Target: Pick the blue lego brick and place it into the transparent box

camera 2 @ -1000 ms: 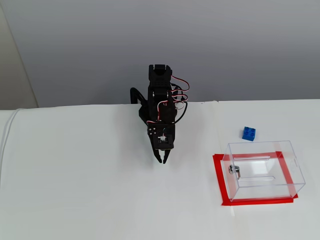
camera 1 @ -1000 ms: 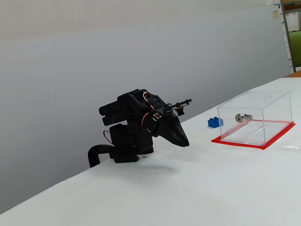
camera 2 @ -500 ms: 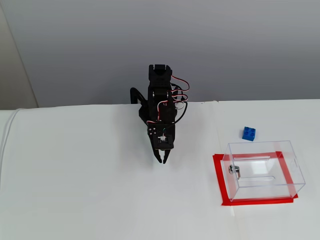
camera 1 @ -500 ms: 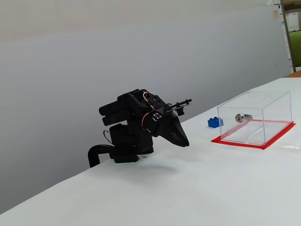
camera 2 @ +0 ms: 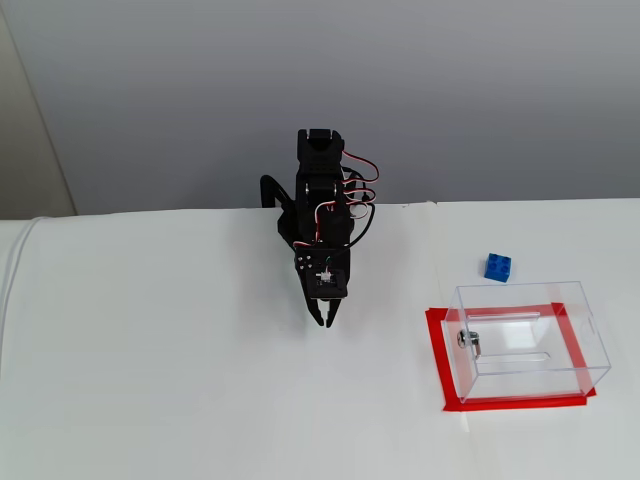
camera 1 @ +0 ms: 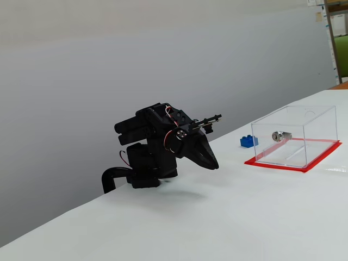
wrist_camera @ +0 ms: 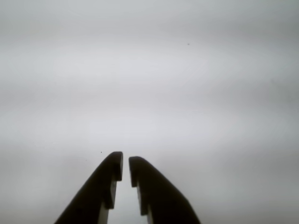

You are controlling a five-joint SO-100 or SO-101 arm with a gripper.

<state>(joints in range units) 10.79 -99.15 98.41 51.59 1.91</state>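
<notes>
- Blue lego brick sits on the white table, just off the transparent box's far wall, at about 11 o'clock from its centre in the top-down fixed view.
- Looks light, rigid and slick, so a squeeze across two flat sides probably beats grabbing the studs.
- Gripper is folded low by the arm's base, well apart from the brick, fingers nearly together and empty.
- No brand or writing readable anywhere.

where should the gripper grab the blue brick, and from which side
Grip the brick across its two flat side walls, coming down from above. It sits studs-up on the bare table, apart from the box, so the top is open. The gripper needs to open first.
</notes>
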